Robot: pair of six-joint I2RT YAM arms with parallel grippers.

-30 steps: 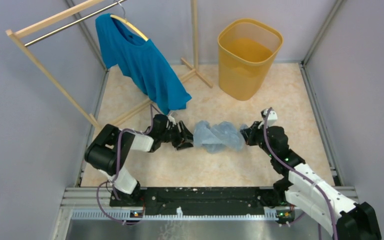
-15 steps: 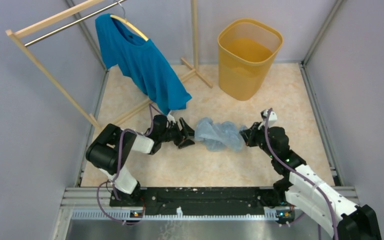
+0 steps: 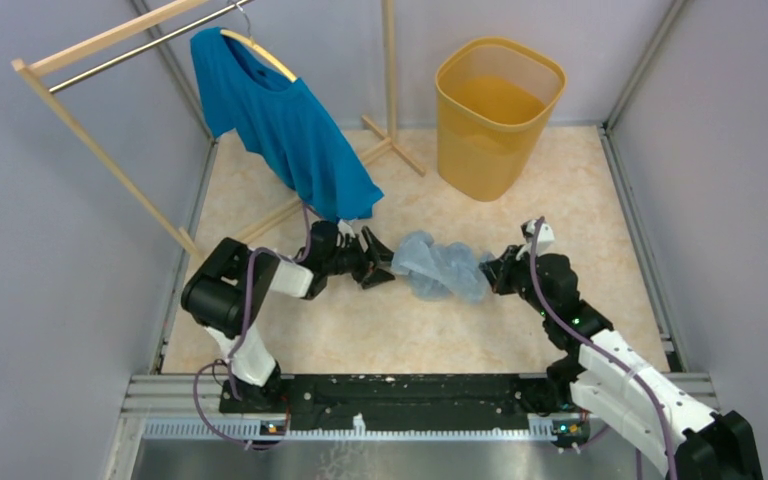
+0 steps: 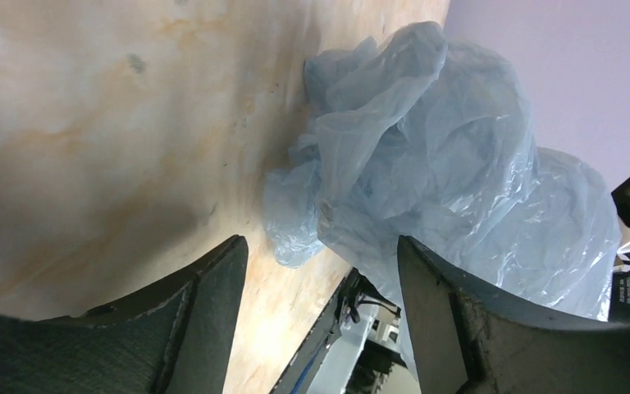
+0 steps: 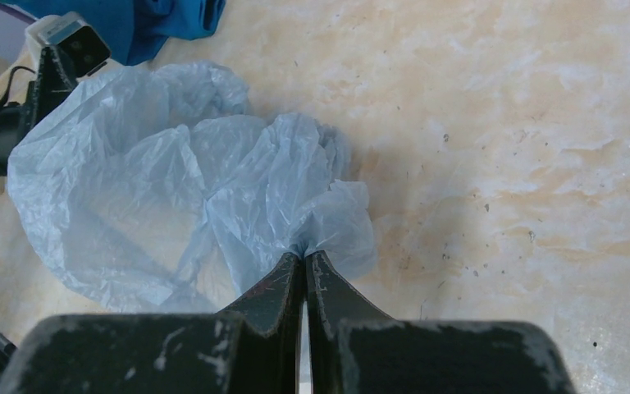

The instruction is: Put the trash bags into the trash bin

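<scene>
The trash bag (image 3: 442, 266), a crumpled pale blue film, is held up by my right gripper, between my two grippers. My right gripper (image 3: 490, 272) is shut on the bag's right end; in the right wrist view the film (image 5: 197, 197) bunches into the closed tips (image 5: 305, 256). My left gripper (image 3: 385, 262) stands open at the bag's left end. In the left wrist view the bag (image 4: 443, 164) fills the space just ahead of the spread fingers (image 4: 320, 242), with nothing pinched. The yellow trash bin (image 3: 480, 160) stands upright at the back, right of centre, well beyond both grippers.
A teal T-shirt (image 3: 280, 120) hangs from a wooden rack (image 3: 110, 40) at the back left, its hem just behind my left gripper. The rack's upright post (image 3: 390, 70) stands left of the bin. Grey walls close in both sides.
My left gripper has opened wider and moved right and slightly away, up to the bag's left end. The right gripper stays shut on the bag and has hardly moved.
</scene>
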